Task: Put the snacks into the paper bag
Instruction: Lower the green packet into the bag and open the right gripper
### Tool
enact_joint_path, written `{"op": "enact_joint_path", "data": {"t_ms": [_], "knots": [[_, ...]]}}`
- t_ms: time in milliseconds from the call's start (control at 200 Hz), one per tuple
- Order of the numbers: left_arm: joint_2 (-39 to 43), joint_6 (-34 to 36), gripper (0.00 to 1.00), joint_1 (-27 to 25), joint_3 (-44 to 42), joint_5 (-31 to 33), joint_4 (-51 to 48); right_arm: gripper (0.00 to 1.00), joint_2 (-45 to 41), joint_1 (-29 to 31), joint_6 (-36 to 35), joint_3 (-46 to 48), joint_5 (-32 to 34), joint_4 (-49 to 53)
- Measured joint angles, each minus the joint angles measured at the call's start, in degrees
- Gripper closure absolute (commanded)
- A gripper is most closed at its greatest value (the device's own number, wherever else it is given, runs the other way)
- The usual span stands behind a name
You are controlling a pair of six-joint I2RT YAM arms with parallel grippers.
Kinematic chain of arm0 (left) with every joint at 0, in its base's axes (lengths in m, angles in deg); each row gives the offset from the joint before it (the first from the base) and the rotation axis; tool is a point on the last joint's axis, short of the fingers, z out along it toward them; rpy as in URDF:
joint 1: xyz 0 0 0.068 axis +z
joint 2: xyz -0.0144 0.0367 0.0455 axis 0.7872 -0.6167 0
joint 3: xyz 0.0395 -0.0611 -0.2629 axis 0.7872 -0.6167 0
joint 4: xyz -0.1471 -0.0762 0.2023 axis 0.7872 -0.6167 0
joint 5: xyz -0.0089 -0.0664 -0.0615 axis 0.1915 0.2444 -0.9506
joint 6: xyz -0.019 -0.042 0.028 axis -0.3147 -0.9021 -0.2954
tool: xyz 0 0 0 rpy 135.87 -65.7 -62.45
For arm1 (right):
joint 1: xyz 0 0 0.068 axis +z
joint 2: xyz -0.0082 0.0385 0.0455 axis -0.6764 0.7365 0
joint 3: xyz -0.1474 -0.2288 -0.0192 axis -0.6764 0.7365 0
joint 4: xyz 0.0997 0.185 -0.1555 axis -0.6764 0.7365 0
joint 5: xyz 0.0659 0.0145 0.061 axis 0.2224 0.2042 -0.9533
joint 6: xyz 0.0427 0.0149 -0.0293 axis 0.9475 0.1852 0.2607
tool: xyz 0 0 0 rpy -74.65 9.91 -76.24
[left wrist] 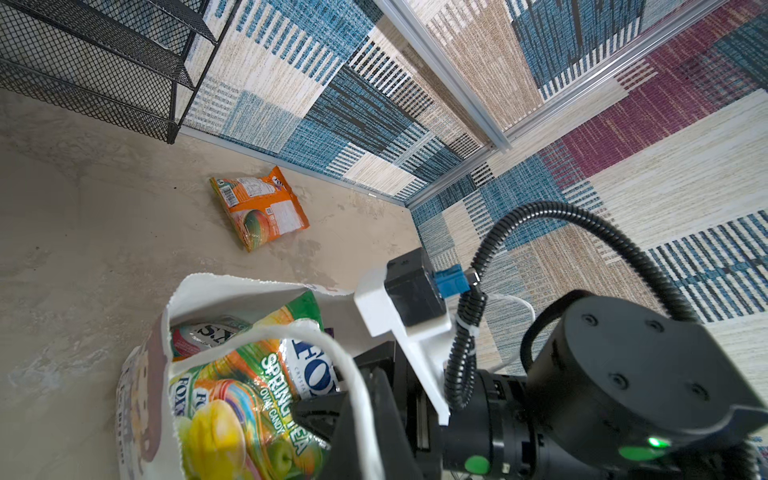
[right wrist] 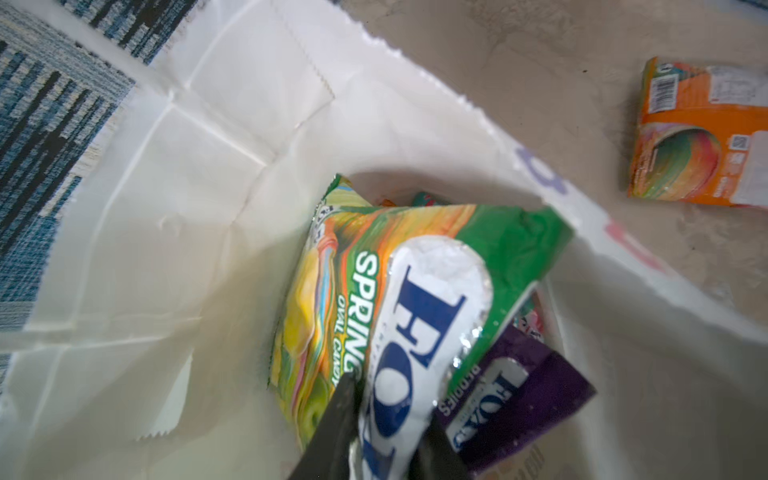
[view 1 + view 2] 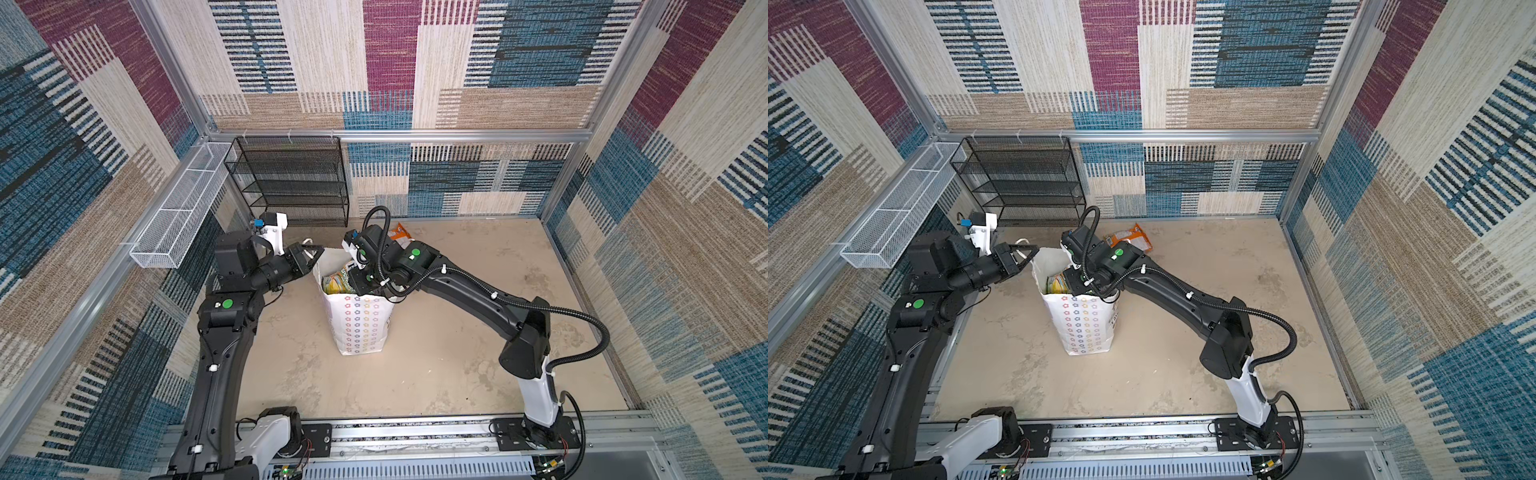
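The white paper bag (image 3: pixel 363 324) (image 3: pixel 1084 328) with star outlines stands upright at mid-floor, its mouth open. My left gripper (image 3: pixel 316 250) (image 3: pixel 1030 249) is shut on the bag's white cord handle (image 1: pixel 353 395). My right gripper (image 2: pixel 386 432) (image 3: pixel 355 282) reaches down into the bag, its jaws on either side of a green snack packet (image 2: pixel 415 270) (image 1: pixel 249 395). A purple packet (image 2: pixel 519 395) lies beside it, with more snacks half hidden below. One orange packet (image 3: pixel 401 235) (image 1: pixel 262 208) (image 2: pixel 702 137) lies flat on the floor behind the bag.
A black mesh shelf (image 3: pixel 291 183) stands against the back wall at the left. A white wire basket (image 3: pixel 178 212) hangs along the left wall. Patterned walls close in three sides, and a metal rail (image 3: pixel 415 432) runs along the front.
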Motion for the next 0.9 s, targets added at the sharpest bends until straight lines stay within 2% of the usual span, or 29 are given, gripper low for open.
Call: {"op": "enact_joint_path", "data": {"t_ms": [215,341,581,746,901], "knots": [[-0.09,0.0,0.95,0.22,0.0,0.0,0.0,0.64,-1.33,0.61,0.42,-1.44,4.68,0.09],[-0.11,0.0,0.95,0.37,-0.09,0.0,0.02,0.65,-1.4,1.33,0.37,-3.93,6.97,0.2],[-0.37,0.0,0.95,0.48,-0.11,0.0,0.11,0.75,1.14,2.36,-0.5,-8.94,5.18,-0.15],[-0.42,0.0,0.95,0.48,-0.13,0.0,0.35,0.77,5.33,1.88,-0.9,-11.41,4.96,0.72],[-0.42,0.0,0.95,0.48,-0.13,-0.02,0.42,0.74,6.99,0.44,-0.39,-11.82,3.5,2.19]]}}
